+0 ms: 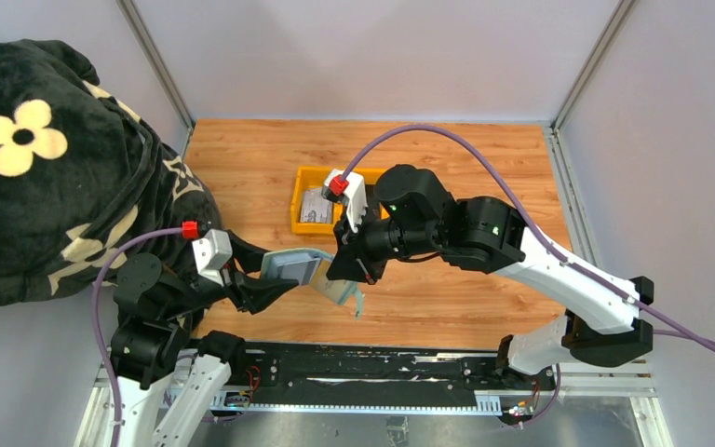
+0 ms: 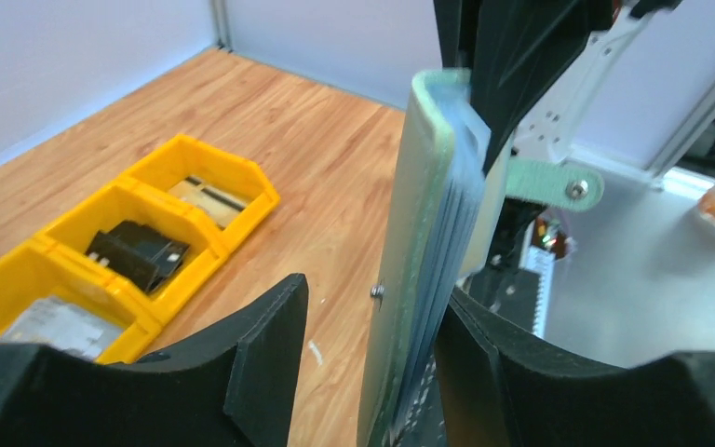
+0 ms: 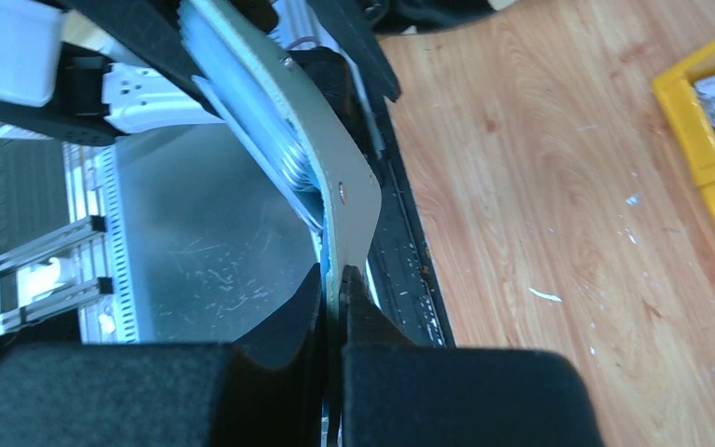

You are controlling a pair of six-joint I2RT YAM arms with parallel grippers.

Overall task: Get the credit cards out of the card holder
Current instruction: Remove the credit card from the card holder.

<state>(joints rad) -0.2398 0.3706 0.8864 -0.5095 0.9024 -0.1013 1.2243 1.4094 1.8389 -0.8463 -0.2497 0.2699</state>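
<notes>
The sage-green card holder (image 1: 321, 277) hangs open in the air between my two grippers, above the table's near edge. My right gripper (image 3: 340, 291) is shut on its green flap (image 3: 349, 200); it also shows in the top view (image 1: 347, 268). My left gripper (image 2: 372, 363) is open around the holder's other half (image 2: 424, 261), which rests against the right finger (image 2: 493, 372), with a gap to the left finger (image 2: 256, 358). I cannot tell whether any card is in the pockets. A silver-grey card (image 2: 60, 326), a black card (image 2: 140, 253) and a beige card (image 2: 207, 194) lie in the yellow tray (image 2: 163, 298).
The yellow three-part tray (image 1: 305, 172) sits mid-table, partly hidden by the right arm (image 1: 484, 233). A black blanket with pale flowers (image 1: 47, 168) fills the left side. The black rail and metal base (image 1: 354, 368) run along the near edge. Walls enclose the table.
</notes>
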